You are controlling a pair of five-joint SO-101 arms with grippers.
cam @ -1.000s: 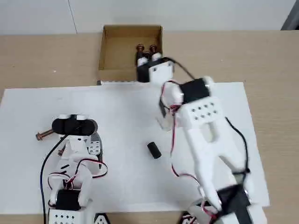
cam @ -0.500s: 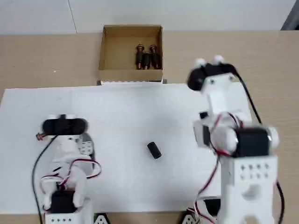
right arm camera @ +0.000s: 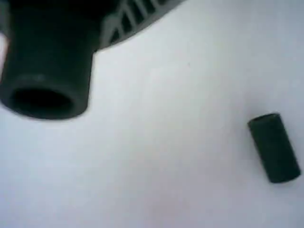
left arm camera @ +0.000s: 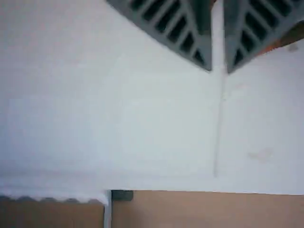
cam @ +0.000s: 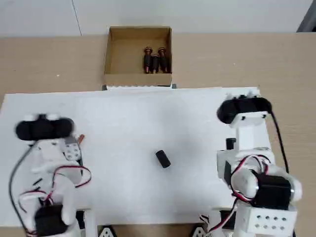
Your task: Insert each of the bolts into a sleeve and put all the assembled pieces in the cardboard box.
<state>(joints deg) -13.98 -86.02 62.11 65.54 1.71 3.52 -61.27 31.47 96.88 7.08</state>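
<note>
- Three assembled pieces (cam: 154, 60) lie side by side in the cardboard box (cam: 123, 59) at the far side of the desk (cam: 49, 59).
- One loose sleeve (cam: 163, 159) lies on its side near the middle of the white paper sheet (cam: 128, 123), between the two arms and touching neither.
- Left gripper (left arm camera: 218, 66) hangs over the sheet's left part. Its fingers (left arm camera: 190, 38) are almost together, with no bolt between them; a coppery bolt lies on the sheet beside them.
- Right gripper (cam: 243, 109) hovers above the sheet's right edge, well apart from the sleeve. It already holds another sleeve.
- Likely step: the left arm picks up a bolt for the sleeve in the right gripper.
- To do it well, come down squarely over the bolt and pinch across its round body near one end, leaving the other free. Close gently, since it can roll.
- Then line sleeve and bolt up on one axis before pushing. A tilted start could jam or knock the bolt askew.
</note>
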